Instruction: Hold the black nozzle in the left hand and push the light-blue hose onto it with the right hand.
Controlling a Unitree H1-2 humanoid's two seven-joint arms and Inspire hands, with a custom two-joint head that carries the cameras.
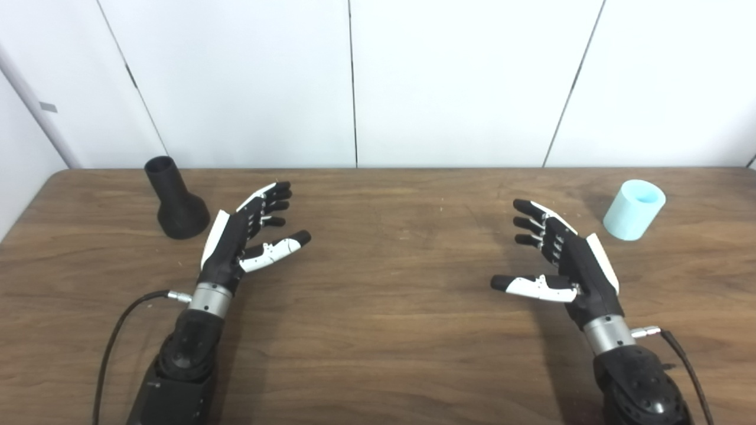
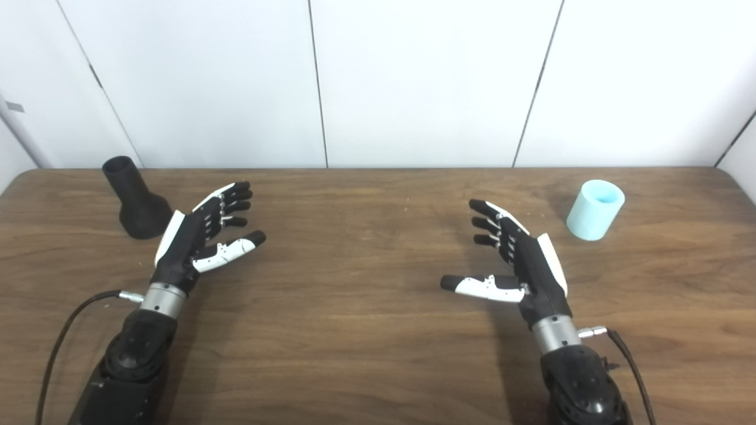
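The black nozzle stands upright at the far left of the wooden table, wide base down, narrow open end up. A short light-blue hose piece stands at the far right with its open end up. My left hand hovers open just right of the nozzle, palm facing inward, fingers spread, holding nothing. Over the right half of the table my right hand is open too, thumb pointing left, a short way left of and nearer than the hose.
White wall panels rise behind the table's far edge. A black cable runs from my left wrist, and another cable leaves my right wrist.
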